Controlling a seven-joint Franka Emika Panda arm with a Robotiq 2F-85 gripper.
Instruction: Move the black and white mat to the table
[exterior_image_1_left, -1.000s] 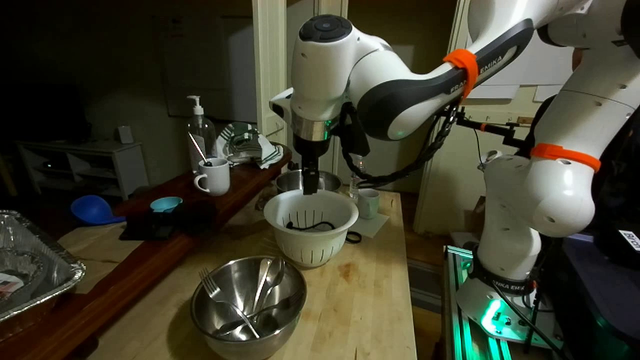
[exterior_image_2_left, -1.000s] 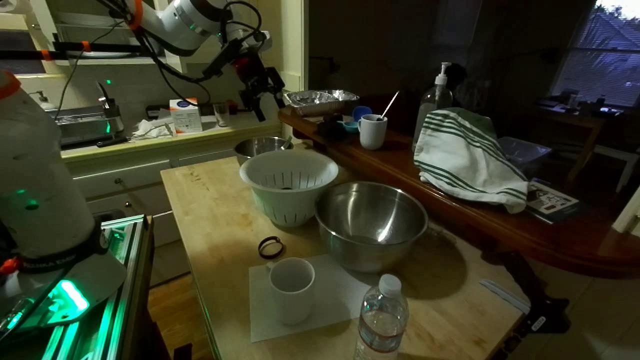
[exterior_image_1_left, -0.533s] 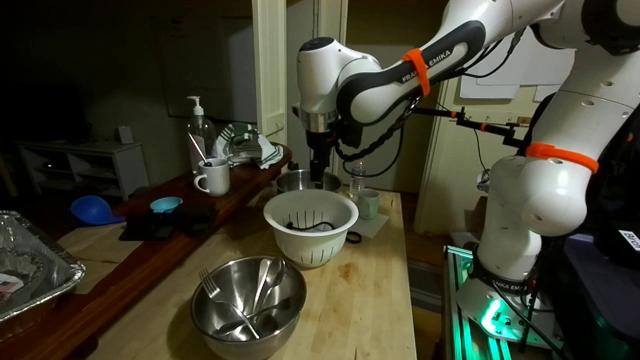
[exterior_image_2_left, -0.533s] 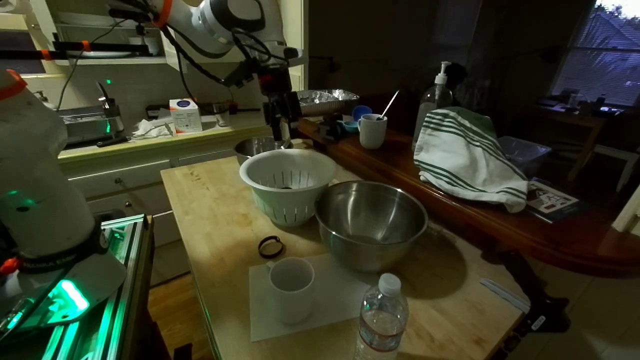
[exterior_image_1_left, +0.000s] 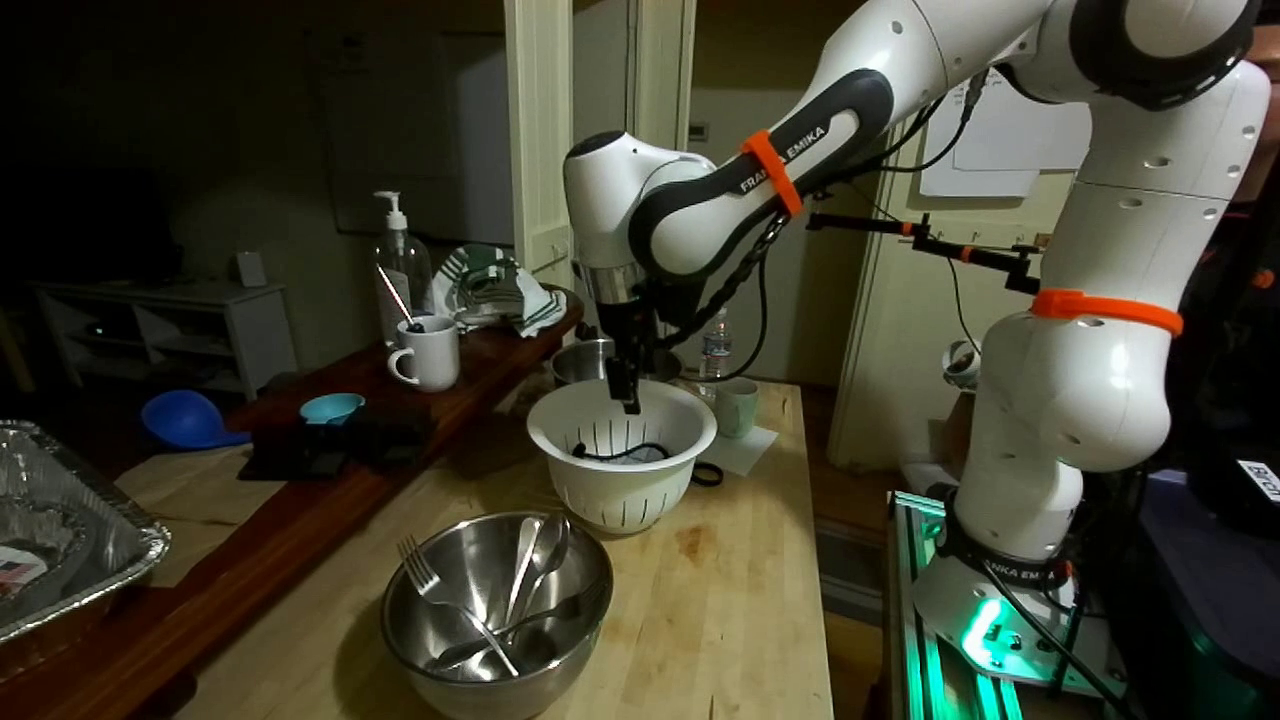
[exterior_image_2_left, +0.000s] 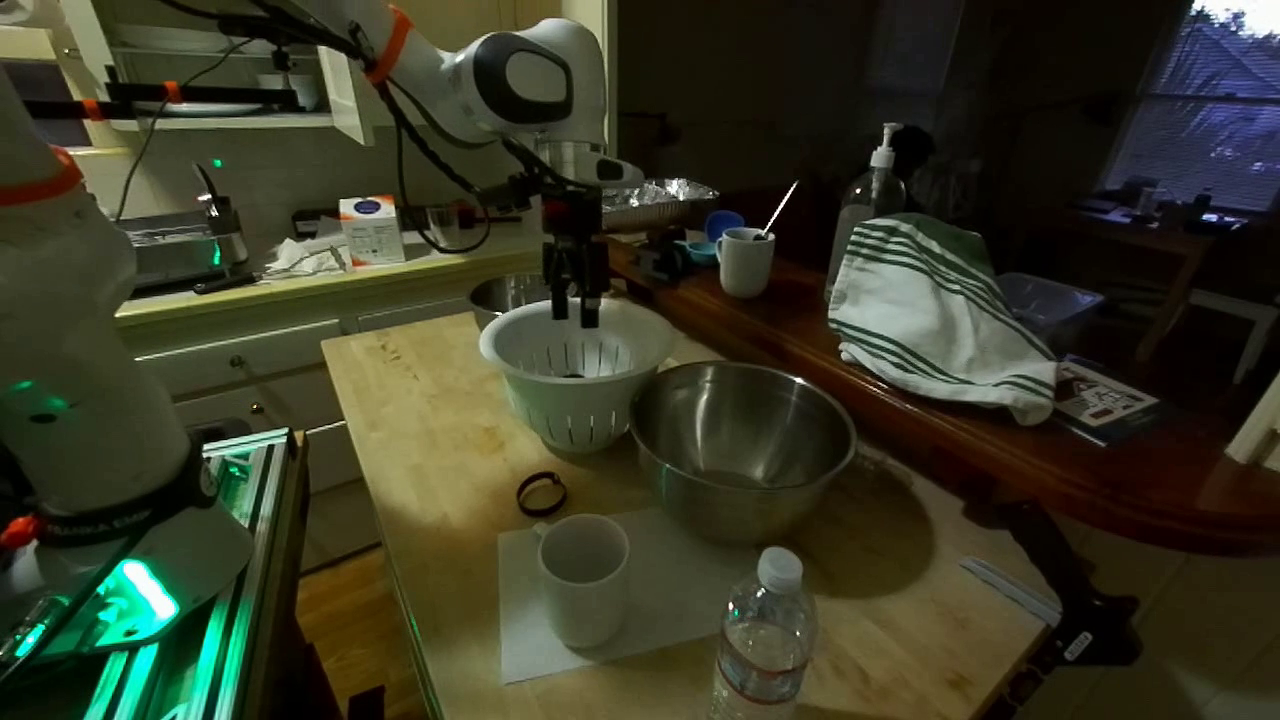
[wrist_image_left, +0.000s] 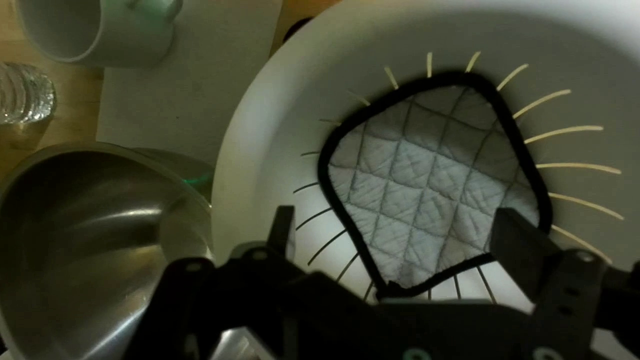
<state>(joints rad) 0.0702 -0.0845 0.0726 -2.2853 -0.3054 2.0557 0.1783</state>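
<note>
One tool (wrist_image_left: 394, 214), spread wide, hovers over one black-edged mat (wrist_image_left: 430, 185) inside one colander (exterior_image_1_left: 605, 492).

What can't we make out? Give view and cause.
Floor of the white colander, wrist view: mostly under the mat.
One corner of the mat, wrist view: behind a finger of the gripper.
Most of the mat, both exterior views: behind the white colander's wall.
Part of the foil tray, in an exterior view: past the left edge.
Label print on the water bottle, in an exterior view: too small.
</note>
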